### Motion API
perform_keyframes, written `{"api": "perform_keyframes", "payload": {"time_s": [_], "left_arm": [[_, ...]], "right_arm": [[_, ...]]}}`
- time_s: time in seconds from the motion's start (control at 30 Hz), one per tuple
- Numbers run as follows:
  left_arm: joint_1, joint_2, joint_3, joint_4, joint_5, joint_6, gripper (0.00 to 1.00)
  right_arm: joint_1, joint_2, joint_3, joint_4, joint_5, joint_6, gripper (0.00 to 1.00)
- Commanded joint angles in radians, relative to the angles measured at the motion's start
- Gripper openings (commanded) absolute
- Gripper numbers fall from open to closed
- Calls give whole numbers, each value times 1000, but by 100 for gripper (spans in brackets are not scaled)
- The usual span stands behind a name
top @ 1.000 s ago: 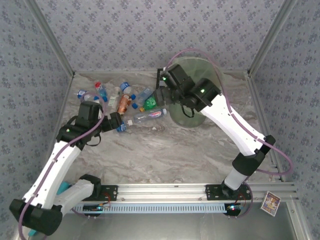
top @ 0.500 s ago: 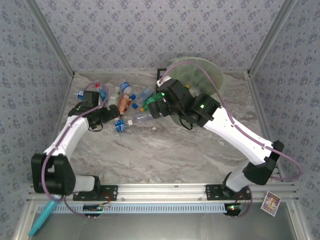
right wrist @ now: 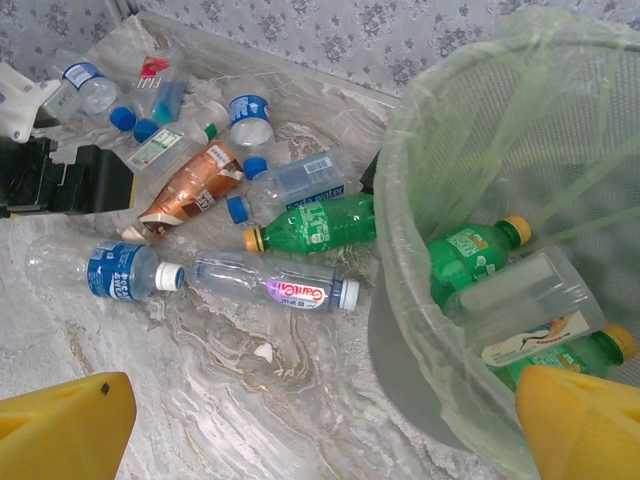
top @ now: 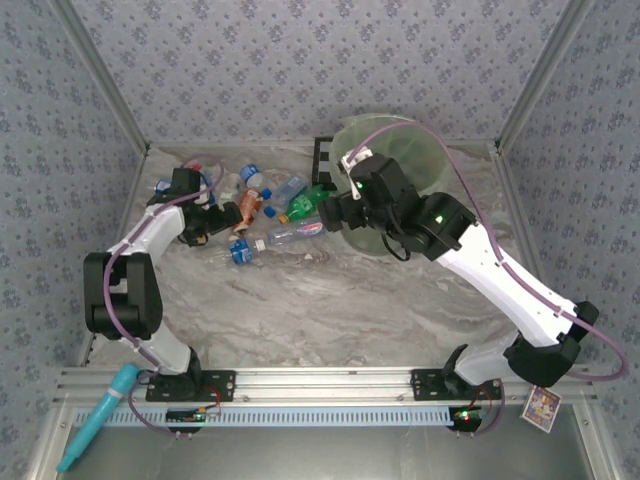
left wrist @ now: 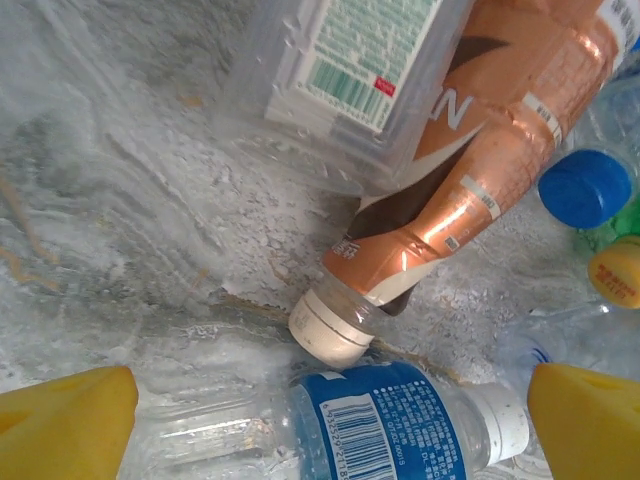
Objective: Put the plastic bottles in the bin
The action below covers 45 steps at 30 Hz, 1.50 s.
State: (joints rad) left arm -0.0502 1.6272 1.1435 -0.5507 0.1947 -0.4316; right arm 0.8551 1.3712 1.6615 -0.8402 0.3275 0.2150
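Note:
Several plastic bottles lie in a heap at the far left of the table: a copper-labelled one (top: 248,207) (left wrist: 470,180), a green one (top: 305,203) (right wrist: 320,225), a clear purple-labelled one (top: 295,235) (right wrist: 275,285) and a blue-labelled one (top: 240,252) (left wrist: 400,420). My left gripper (top: 216,220) (left wrist: 325,430) is open low over the heap, with the blue-labelled bottle lying between its yellow fingertips (left wrist: 60,425). My right gripper (top: 337,210) (right wrist: 325,425) hangs open and empty above the bottles beside the bin (top: 400,150) (right wrist: 430,250). The bin holds green bottles (right wrist: 465,250) and a clear one.
A small black rack (top: 325,155) stands at the back wall left of the bin. Patterned walls close in the table on three sides. More capped bottles (right wrist: 250,118) lie near the far left corner. A teal tool (top: 95,435) lies outside the near rail.
The left arm has lowered its gripper toward the bottle heap. The right gripper has shifted slightly toward the bin. Both stay open.

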Motion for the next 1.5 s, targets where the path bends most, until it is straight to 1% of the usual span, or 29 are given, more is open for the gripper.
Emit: {"api": "perform_keyframes", "payload": {"time_s": [0.0,0.17,0.3,0.47,0.57,0.7,0.83,0.93,1.03,1.13,1.2,1.23,1.4,1.47], "left_arm": [[6,-12,-6,-4,118,42,100],[6,-78,-80,-6,122,42,100],[6,-126,-140,-27,96,27,100],[0,-225,-226,-23,98,13,100],[-12,-271,-276,-28,104,12,100],[-42,-298,-314,-48,71,18,99],[-95,-268,-281,-59,53,51,97],[-125,-220,-241,-78,8,86,95],[-140,-170,-213,-82,-2,108,91],[-172,-114,-179,-100,-65,109,86],[-204,-86,-161,-108,-123,104,85],[-215,-76,-160,-105,-133,105,84],[-252,-34,-149,-102,-141,108,81],[-259,-29,-148,-104,-140,111,77]], "right_arm": [[-23,-25,-17,8,-43,-17,100],[-46,-20,-34,25,-79,-1,100],[-52,-12,-45,48,-95,8,100],[-52,-8,-60,62,-112,35,100],[-50,-16,-79,73,-120,64,100],[-47,-33,-117,100,-136,104,100],[-29,-20,-115,99,-149,118,100],[0,-6,-96,76,-122,121,100],[30,-8,-92,60,-84,131,100],[52,-21,-102,47,-54,149,100],[65,-37,-118,48,-39,161,100],[72,-44,-125,50,-30,169,100],[108,-71,-163,56,21,208,100],[126,-79,-176,65,39,224,100]]}}
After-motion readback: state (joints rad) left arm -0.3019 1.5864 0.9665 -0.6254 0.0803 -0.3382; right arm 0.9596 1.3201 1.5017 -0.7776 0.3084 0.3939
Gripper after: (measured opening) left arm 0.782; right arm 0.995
